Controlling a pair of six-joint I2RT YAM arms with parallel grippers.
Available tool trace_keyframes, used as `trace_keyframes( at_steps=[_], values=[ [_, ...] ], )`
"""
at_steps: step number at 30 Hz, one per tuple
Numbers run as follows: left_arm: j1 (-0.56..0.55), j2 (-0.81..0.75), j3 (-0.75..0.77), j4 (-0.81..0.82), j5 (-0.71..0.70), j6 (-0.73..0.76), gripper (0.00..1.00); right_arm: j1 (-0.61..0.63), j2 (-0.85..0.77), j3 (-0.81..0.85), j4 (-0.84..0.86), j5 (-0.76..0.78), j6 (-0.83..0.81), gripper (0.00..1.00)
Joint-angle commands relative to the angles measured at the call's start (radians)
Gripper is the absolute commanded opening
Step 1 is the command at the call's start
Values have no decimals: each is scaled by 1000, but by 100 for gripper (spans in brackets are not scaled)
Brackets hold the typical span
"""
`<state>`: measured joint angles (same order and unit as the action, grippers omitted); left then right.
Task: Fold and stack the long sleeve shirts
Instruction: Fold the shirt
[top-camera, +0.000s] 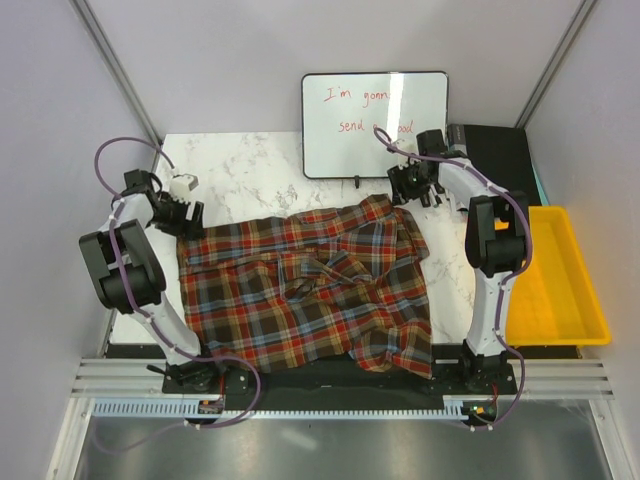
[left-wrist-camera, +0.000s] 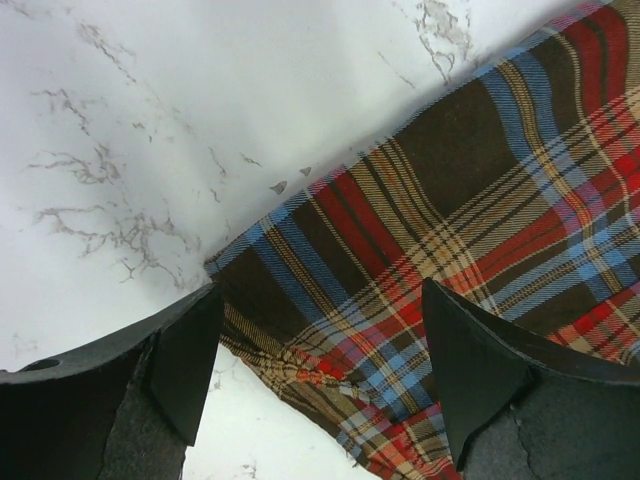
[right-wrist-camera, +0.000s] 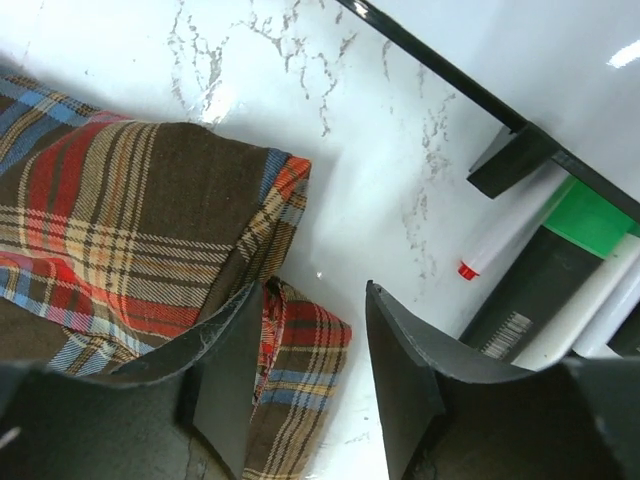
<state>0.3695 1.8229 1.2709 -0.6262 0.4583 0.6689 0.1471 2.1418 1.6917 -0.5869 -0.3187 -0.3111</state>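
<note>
A plaid long sleeve shirt (top-camera: 305, 290) lies rumpled across a white marble-look table (top-camera: 250, 165) walled by grey panels. A yellow bin (top-camera: 560, 290) sits at the table's right edge. A whiteboard (top-camera: 375, 125) at the back reads, in red, "I'm gonn… send … good", partly hidden. The left gripper (left-wrist-camera: 320, 330) straddles the shirt's far left corner, jaws spread wide. The right gripper (right-wrist-camera: 315, 330) stands over its far right corner, jaws apart.

Whiteboard (top-camera: 375, 125) with red writing stands at marble table (top-camera: 240, 165) rear; yellow bin (top-camera: 560, 280) beside table's right edge.
</note>
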Motion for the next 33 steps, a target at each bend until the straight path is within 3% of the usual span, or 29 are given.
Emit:
trace_keyframes(
  at_steps=[1, 8, 10, 14, 15, 16, 24, 28, 31, 33],
  values=[
    [5, 36, 47, -3, -4, -34, 87, -1, 23, 34, -7, -77, -49, 54],
    [-9, 65, 32, -6, -27, -34, 89, -1, 58, -30, -2, -48, -71, 53],
    [-14, 69, 28, -4, -32, -31, 91, -3, 58, -50, 9, -36, -80, 47],
    [-20, 81, 45, 10, -40, -61, 86, -4, 38, -105, 16, -7, -77, 21],
    [-21, 88, 51, 11, -40, -63, 80, -7, 29, -118, 21, 7, -71, 4],
    [-27, 95, 54, 10, -37, -65, 78, -11, 9, -130, 22, 18, -63, 0],
    [-96, 137, 153, 22, -9, -86, 74, -90, -149, -335, 163, 182, 41, 0],
    [-98, 174, 220, 22, -46, -91, 72, -95, -186, -372, 150, 117, 29, 0],
    [-99, 176, 231, 20, -53, -72, 75, -102, -172, -284, 55, 81, 3, 22],
    [-99, 176, 232, 7, -44, -74, 78, -113, -177, -259, 32, 64, -5, 25]
  ],
)
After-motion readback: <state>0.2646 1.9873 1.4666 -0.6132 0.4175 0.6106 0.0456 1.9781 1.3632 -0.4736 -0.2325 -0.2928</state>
